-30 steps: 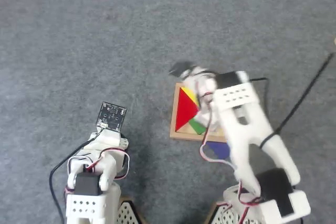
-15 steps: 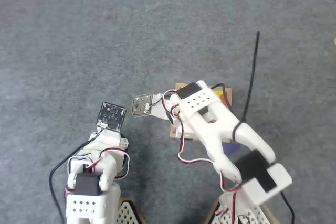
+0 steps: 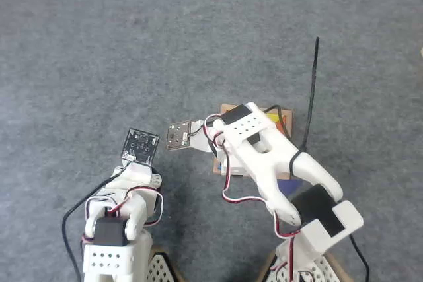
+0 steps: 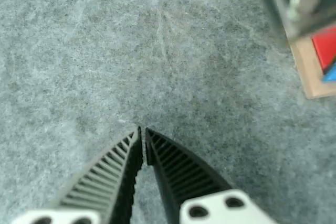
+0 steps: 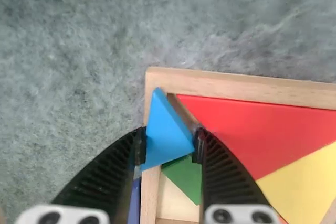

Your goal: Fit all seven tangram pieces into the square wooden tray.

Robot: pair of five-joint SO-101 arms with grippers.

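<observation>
Grey table (image 3: 99, 44): right fingers (image 5: 113, 166) clamped on blue triangle (image 5: 165, 135) over wooden tray (image 5: 231, 85) corner, apparently for seating beside red triangle (image 5: 252, 124); left fingers (image 4: 173, 166) together, parked aside

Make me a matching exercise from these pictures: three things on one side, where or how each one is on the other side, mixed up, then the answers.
Things
1. blue triangle
2. red triangle
3. left gripper

States
A. shut, over bare carpet
B. lying in the tray, along its rim
C. gripped by the right gripper at the tray's corner

Pairs: 1-C, 2-B, 3-A
</observation>
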